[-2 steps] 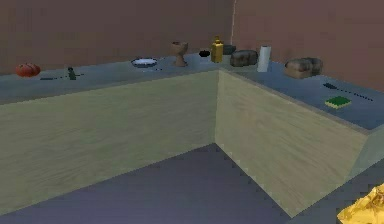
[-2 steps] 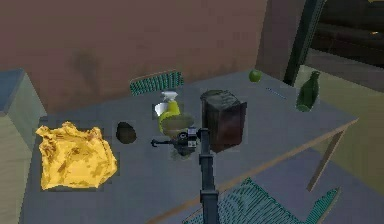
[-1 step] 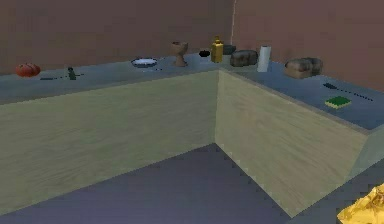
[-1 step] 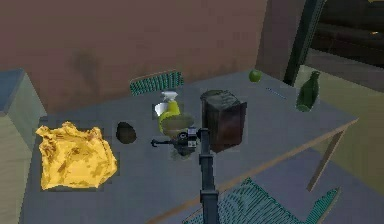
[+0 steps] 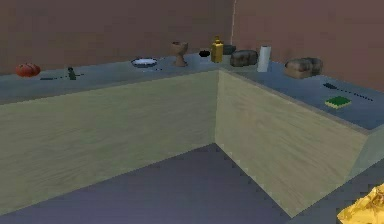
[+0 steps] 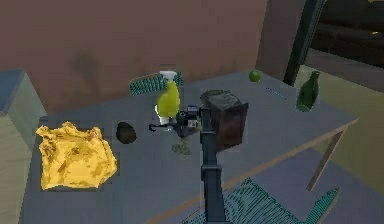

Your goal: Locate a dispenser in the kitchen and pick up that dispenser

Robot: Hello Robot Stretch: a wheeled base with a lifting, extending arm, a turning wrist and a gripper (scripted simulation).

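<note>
Half the job looks done: the dispenser (image 6: pixel 168 99) is found and your gripper (image 6: pixel 158 126) is near it, but whether the fingers hold it you cannot tell; lifting is left.

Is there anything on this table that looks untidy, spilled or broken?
One thing stands out: a crumpled yellow heap lies bunched up on the grey table, toward the arm side view's left. It may be cloth or paper; I cannot tell which. Nothing looks spilled or broken.
</note>
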